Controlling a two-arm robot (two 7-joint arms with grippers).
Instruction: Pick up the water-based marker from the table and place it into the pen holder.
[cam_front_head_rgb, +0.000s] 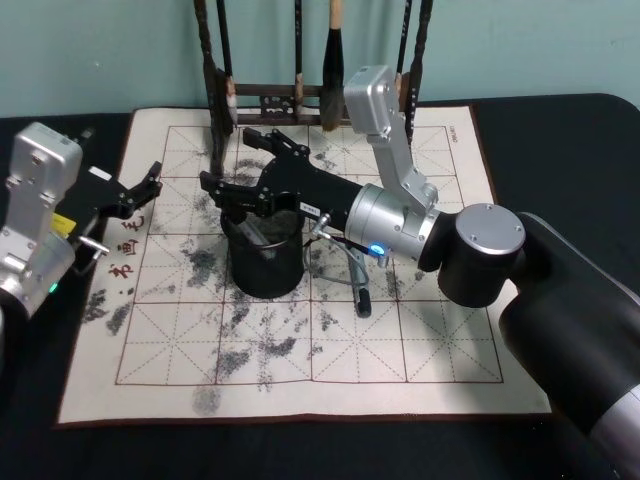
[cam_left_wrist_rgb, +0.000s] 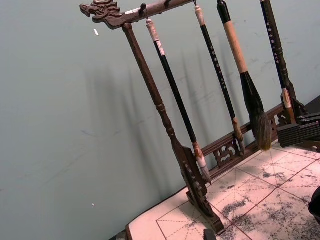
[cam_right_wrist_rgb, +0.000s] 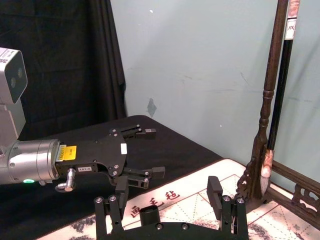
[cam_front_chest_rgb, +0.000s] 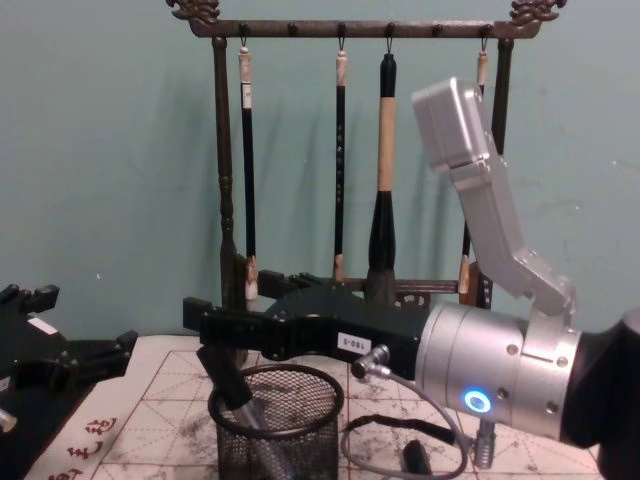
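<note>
The right tool (cam_front_head_rgb: 226, 158) hangs over the pen holder (cam_front_chest_rgb: 300, 430), jaws apart. The water-based marker (cam_front_chest_rgb: 232, 385) leans inside the holder, its top just under one jaw. The left tool (cam_front_head_rgb: 147, 190), spread too, sits by the left edge of the mat (cam_front_head_rgb: 420, 330).

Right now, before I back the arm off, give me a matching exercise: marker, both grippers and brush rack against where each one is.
1. marker
2. right gripper
3. left gripper
4. brush rack

A. standing at the mat's far edge
B. open, by the mat's left edge
C. leaning inside the pen holder
D. open, above the pen holder

Pairs: 1-C, 2-D, 3-B, 4-A
</note>
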